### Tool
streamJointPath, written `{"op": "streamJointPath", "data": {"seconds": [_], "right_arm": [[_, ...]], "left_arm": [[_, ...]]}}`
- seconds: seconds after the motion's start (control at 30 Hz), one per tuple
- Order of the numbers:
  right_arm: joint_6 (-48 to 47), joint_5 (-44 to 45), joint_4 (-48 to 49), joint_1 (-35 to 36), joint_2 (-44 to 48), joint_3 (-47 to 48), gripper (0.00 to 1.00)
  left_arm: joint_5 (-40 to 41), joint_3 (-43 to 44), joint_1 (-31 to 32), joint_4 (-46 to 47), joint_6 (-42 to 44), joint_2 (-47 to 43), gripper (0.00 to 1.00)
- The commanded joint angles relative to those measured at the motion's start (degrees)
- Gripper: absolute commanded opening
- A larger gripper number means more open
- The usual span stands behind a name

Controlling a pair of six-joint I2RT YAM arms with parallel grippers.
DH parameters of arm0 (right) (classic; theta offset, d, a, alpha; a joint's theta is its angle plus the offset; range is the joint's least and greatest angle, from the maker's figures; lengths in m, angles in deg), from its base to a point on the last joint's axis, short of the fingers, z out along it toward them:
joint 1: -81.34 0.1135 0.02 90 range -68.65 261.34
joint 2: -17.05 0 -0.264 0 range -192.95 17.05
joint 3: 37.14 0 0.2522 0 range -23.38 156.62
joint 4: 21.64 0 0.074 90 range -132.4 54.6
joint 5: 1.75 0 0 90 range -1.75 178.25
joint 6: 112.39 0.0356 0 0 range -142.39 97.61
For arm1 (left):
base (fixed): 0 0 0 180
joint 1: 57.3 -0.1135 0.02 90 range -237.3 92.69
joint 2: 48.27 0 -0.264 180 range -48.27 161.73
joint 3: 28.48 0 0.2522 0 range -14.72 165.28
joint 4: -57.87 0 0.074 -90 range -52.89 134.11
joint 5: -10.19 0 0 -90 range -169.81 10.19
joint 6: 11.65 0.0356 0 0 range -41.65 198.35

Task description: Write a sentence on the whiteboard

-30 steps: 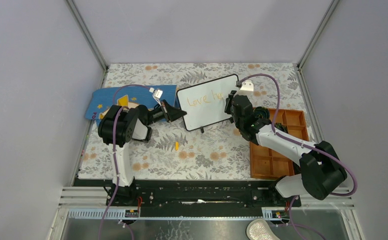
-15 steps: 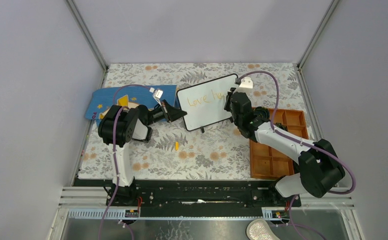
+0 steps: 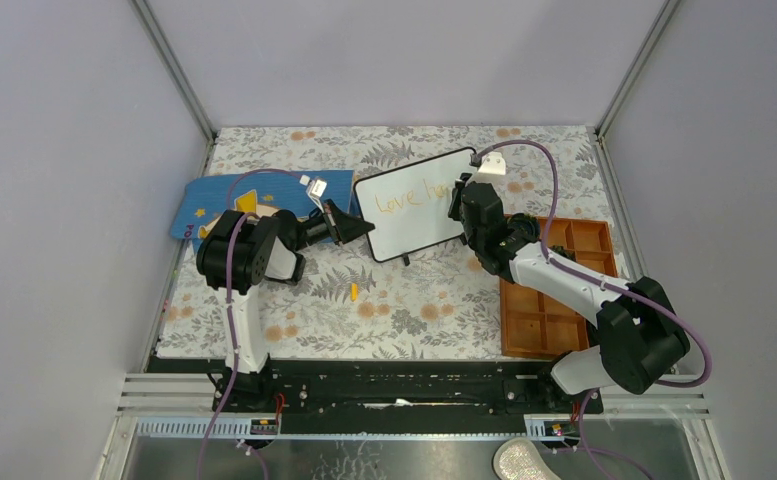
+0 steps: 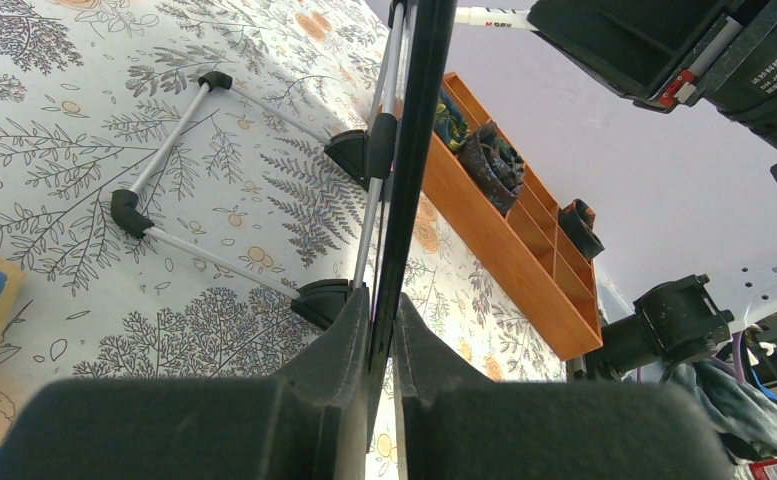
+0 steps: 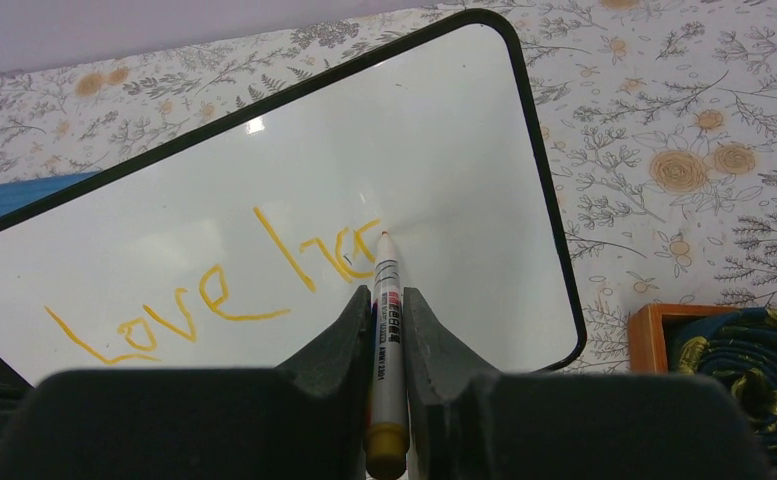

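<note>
The whiteboard (image 3: 412, 205) stands tilted on the floral table, glossy white with a thin black frame (image 5: 554, 260). My left gripper (image 3: 362, 229) is shut on its left edge; in the left wrist view that edge (image 4: 404, 200) runs up from between the jaws. My right gripper (image 5: 388, 300) is shut on a white marker (image 5: 387, 330) with an orange end, whose tip touches the board. The sentence (image 5: 214, 290) reads "Love he" in orange, with a further letter partly drawn at the tip.
A blue mat (image 3: 214, 200) with yellow shapes lies behind the left arm. An orange compartment tray (image 3: 554, 300) with dark rolled items sits at the right. A small orange cap (image 3: 354, 291) lies on the cloth. The board's wire stand (image 4: 164, 170) rests behind it.
The right gripper has shifted slightly up and left along the board with the marker. The left arm and the board hold still.
</note>
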State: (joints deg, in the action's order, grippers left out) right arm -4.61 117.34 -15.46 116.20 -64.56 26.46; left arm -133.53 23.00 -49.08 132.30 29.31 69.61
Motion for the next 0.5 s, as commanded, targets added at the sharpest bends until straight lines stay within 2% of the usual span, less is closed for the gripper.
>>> {"op": "streamJointPath", "data": {"seconds": [0.0,0.47], "right_arm": [[-0.7,0.9,2.9,-0.5,-0.1,3.0,0.0],[-0.5,0.3,2.5,-0.6,-0.4,2.6,0.0]], "left_arm": [[-1.4,-1.3,0.1,-2.8,0.5,-0.7,0.0],[-1.4,-1.3,0.2,-3.1,0.7,-0.9,0.0]]}}
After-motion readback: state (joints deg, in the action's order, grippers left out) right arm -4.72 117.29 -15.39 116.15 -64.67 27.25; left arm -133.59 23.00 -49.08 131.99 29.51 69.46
